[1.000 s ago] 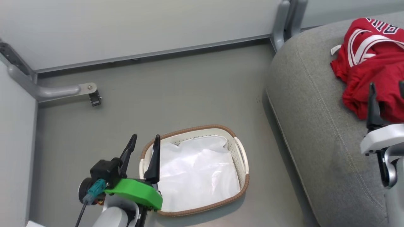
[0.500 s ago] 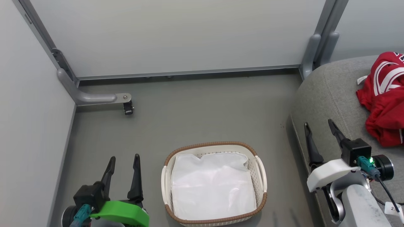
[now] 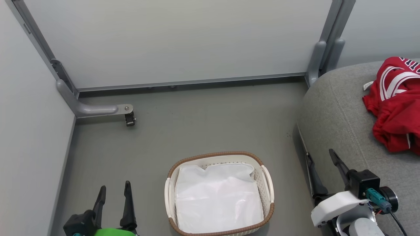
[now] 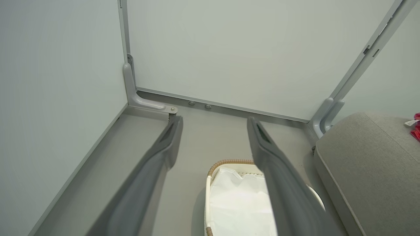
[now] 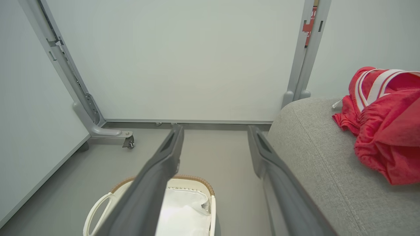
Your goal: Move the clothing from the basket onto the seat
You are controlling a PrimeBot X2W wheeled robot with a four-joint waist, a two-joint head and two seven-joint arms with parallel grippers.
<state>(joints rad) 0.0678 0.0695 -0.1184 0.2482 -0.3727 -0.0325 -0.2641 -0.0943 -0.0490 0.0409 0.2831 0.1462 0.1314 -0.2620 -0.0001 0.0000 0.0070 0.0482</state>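
The red clothing (image 3: 395, 105) lies bunched on the grey seat (image 3: 338, 118) at the right, its white stripe trim uppermost; it also appears in the right wrist view as clothing (image 5: 380, 121) on the seat (image 5: 321, 154). The white basket (image 3: 267, 183) with a brown woven rim stands on the floor and holds just its white liner (image 3: 218, 198). My left gripper (image 3: 113, 191) hangs open left of the basket, nothing between its fingers. My right gripper (image 3: 320, 157) is open over the seat's front edge, apart from the clothing.
Pale partition walls (image 3: 183, 39) close in the back and left. A grey bracket foot with a caster (image 3: 129, 118) juts onto the floor at the back left. A grey post (image 3: 320, 55) stands where the wall meets the seat. Grey floor (image 3: 203, 121) lies between the basket and the wall.
The head camera has tilted up and swung, shifting the whole picture. Both open grippers have drawn back toward the bottom edge; the right one has come away from the clothing.
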